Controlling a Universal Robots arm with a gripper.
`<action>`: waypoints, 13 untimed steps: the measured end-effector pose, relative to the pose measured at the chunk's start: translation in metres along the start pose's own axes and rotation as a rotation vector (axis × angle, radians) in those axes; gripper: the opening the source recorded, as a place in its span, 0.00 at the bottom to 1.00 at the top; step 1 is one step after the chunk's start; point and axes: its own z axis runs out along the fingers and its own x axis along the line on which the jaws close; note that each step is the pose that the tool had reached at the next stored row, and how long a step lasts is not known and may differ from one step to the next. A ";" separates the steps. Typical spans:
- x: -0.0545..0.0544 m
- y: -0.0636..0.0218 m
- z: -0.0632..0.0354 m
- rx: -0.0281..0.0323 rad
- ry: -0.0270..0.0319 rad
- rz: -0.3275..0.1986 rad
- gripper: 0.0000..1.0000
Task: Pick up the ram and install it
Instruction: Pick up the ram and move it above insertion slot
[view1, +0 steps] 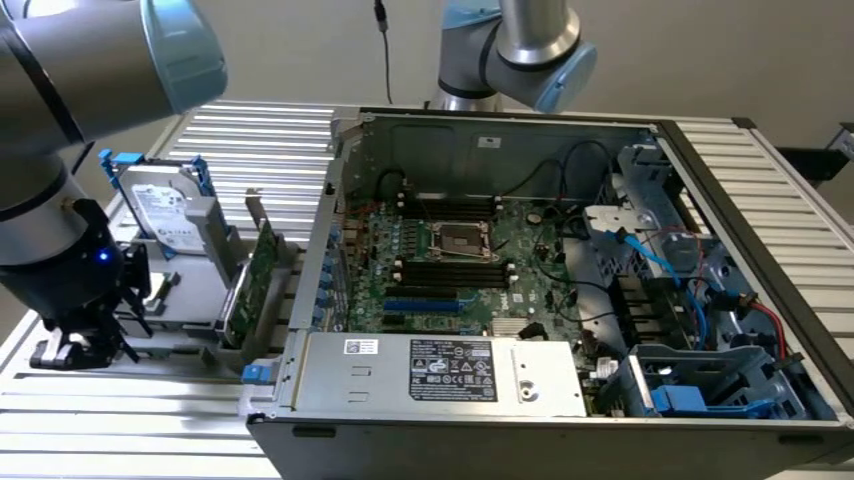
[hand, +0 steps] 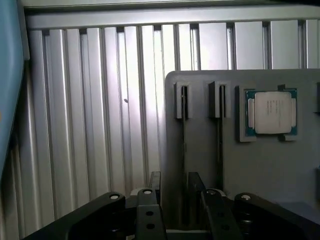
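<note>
1. In the exterior view, the gripper (view1: 83, 345) hangs low over the grey holder (view1: 187, 300), to the exterior view's left of the open computer case (view1: 534, 260).
2. In the wrist view, its fingers (hand: 149, 210) are spread and hold nothing. They straddle a thin dark strip, apparently the ram (hand: 184, 145), on edge in a holder slot.
3. The strip's long axis runs straight away from the gripper.

metal PC case (view1: 494, 140) on slatted aluminium worktop (view1: 267, 140), grey plastic holder (view1: 187, 300) at the exterior view's left, silver hard drive (view1: 167, 210) in it
</note>
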 end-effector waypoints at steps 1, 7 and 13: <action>-0.001 -0.0001 0.0018 0.0000 0.0003 -0.005 0.36; -0.007 -0.0005 0.0126 0.0015 0.0022 -0.039 0.36; -0.011 -0.0007 0.0194 0.0026 0.0029 -0.058 0.36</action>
